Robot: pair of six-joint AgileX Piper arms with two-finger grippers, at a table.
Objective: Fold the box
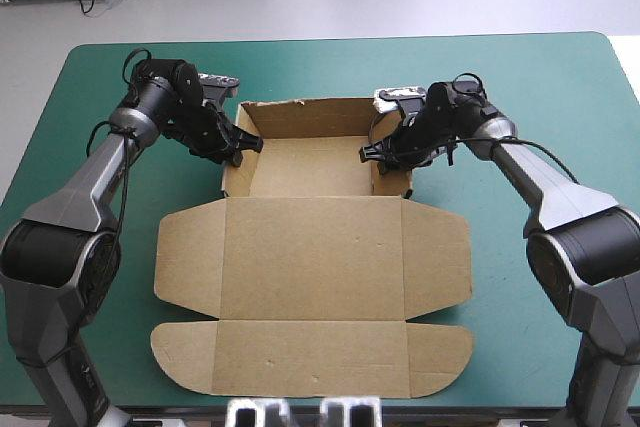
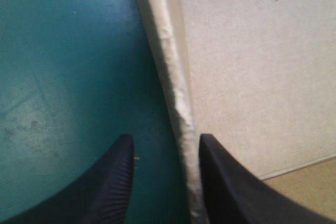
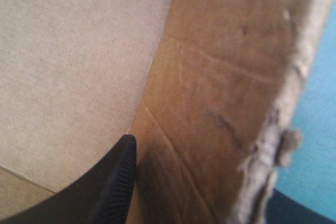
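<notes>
The brown box (image 1: 312,252) lies mid-table, its far half a tray with walls up, its lid and flaps flat toward the near edge. My left gripper (image 1: 240,147) straddles the tray's left wall (image 2: 172,72). In the left wrist view this gripper (image 2: 165,141) is open, one finger over the teal-green cover and the other inside against the wall. My right gripper (image 1: 378,155) is at the right wall (image 3: 220,82). Seen from the right wrist, that gripper (image 3: 205,174) is open, with one fingertip (image 3: 125,153) inside the tray and the other outside the wall's torn edge.
Teal-green cover (image 1: 520,87) shows all round the box. The flat lid's rounded flaps (image 1: 440,352) reach close to the table's near edge. The tray's far wall (image 1: 305,117) stands upright between the two grippers.
</notes>
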